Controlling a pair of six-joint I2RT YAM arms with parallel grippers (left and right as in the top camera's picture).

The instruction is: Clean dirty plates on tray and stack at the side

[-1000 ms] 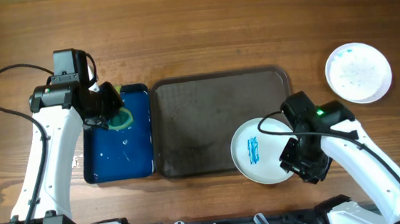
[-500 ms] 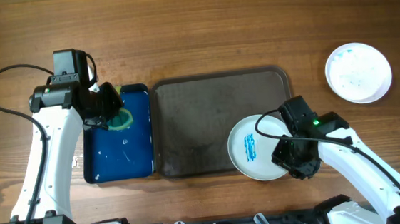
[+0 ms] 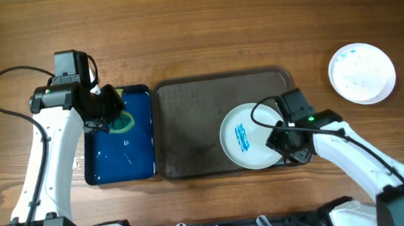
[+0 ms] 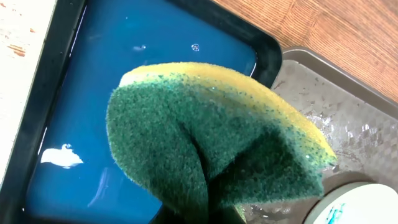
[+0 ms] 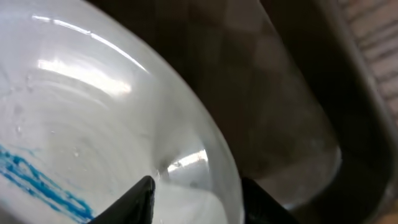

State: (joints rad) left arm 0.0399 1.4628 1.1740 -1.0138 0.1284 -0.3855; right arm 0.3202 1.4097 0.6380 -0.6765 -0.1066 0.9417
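A white dirty plate (image 3: 246,135) with a blue scribble lies over the right part of the dark grey-brown tray (image 3: 189,128). My right gripper (image 3: 282,137) is part open at its right rim; the plate fills the right wrist view (image 5: 81,118). A second white plate (image 3: 362,73) with faint blue specks sits on the table at the far right. My left gripper (image 3: 108,113) is shut on a green and yellow sponge (image 4: 211,143) held above the blue tray (image 3: 118,145). The plate's edge shows at the lower right of the left wrist view (image 4: 348,208).
The glossy blue tray (image 4: 93,112) holds water and stands just left of the grey-brown tray. Black cables loop from both arms. Bare wooden table lies behind the trays and between the big tray and the far-right plate.
My right gripper has moved the scribbled plate left and up, from over the tray's lower right corner to further inside the tray. The left arm and sponge have stayed put.
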